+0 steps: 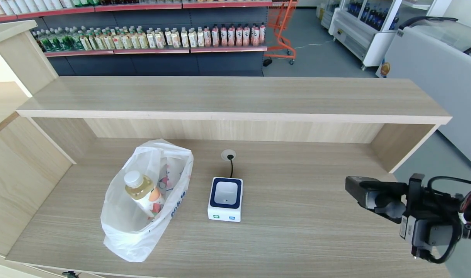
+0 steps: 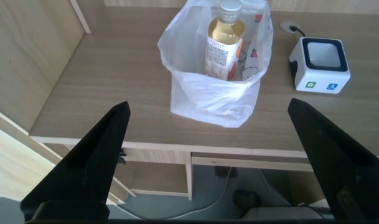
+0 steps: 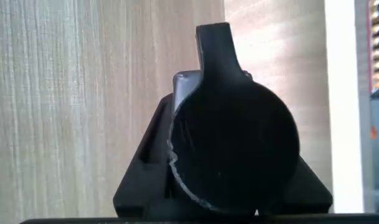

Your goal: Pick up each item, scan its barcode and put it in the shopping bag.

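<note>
Drink bottle (image 1: 142, 192) is leaning inside the thin plastic shopping bag (image 1: 115, 231), beside the scanner (image 1: 225, 199). It is probably heavy, rigid and slick, so gripping mid-body looks safest. Left gripper (image 2: 208, 104) is hanging spread and empty. Right gripper (image 1: 355, 189) is hovering at the counter's (image 1: 316, 231) right end; it is gripping something dark.

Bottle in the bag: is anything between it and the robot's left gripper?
Only the shopping bag itself: its thin front wall covers the lower part of the bottle. The bag's mouth is open, so from above nothing visible stands between the open left gripper and the bottle.

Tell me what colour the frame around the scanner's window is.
Dark blue, on the scanner's white body; the head view shows it best.
</note>
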Motion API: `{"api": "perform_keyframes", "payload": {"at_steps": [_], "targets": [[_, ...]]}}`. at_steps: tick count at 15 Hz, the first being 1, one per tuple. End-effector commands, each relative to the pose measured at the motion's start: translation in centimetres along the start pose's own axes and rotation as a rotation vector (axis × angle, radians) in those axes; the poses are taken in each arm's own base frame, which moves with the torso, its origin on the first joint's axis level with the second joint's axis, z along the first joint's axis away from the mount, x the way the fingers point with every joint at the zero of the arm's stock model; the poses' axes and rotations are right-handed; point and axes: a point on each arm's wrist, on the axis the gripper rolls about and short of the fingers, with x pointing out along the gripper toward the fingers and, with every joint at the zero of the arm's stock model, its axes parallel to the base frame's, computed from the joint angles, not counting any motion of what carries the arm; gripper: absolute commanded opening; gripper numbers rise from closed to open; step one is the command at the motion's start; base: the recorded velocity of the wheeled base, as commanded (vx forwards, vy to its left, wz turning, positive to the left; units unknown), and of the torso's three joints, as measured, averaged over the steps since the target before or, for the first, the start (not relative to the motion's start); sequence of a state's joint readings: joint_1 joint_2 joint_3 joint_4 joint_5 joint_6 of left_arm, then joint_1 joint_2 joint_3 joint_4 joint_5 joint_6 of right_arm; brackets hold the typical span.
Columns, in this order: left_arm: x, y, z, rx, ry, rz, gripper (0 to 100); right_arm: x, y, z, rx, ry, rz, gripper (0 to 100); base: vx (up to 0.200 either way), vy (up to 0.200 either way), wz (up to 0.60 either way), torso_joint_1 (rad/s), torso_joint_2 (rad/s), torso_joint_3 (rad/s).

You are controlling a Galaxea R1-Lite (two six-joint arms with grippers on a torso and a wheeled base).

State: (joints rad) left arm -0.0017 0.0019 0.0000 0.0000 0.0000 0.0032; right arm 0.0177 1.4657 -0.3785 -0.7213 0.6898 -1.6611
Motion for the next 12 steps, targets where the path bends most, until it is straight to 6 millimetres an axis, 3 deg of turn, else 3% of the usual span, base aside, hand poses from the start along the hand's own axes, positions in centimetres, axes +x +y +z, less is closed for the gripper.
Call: {"api": "perform_keyframes", "payload": {"at_steps": [1, 3, 7, 12], "targets": [[0.0, 0.0, 0.0, 0.0, 0.0, -0.001, 100, 0.6, -0.7, 4.6, -0.432, -0.324, -0.076, 0, 0.0, 0.0, 0.0, 0.0, 0.0, 0.0], [0.0, 0.0, 0.0, 0.0, 0.0, 0.0, 100, 1.5, 0.5, 7.2, -0.663, -0.508, -0.075, 0, 0.0, 0.0, 0.0, 0.0, 0.0, 0.0], [0.0, 0.0, 0.0, 0.0, 0.0, 0.0, 100, 1.3, 2.4, 10.4, -0.832, -0.706, -0.062, 0, 0.0, 0.0, 0.0, 0.0, 0.0, 0.0], [0.0, 0.0, 0.0, 0.0, 0.0, 0.0, 100, 0.2, 3.5, 10.1, -0.975, -0.759, -0.069, 0, 0.0, 0.0, 0.0, 0.0, 0.0, 0.0]]}}
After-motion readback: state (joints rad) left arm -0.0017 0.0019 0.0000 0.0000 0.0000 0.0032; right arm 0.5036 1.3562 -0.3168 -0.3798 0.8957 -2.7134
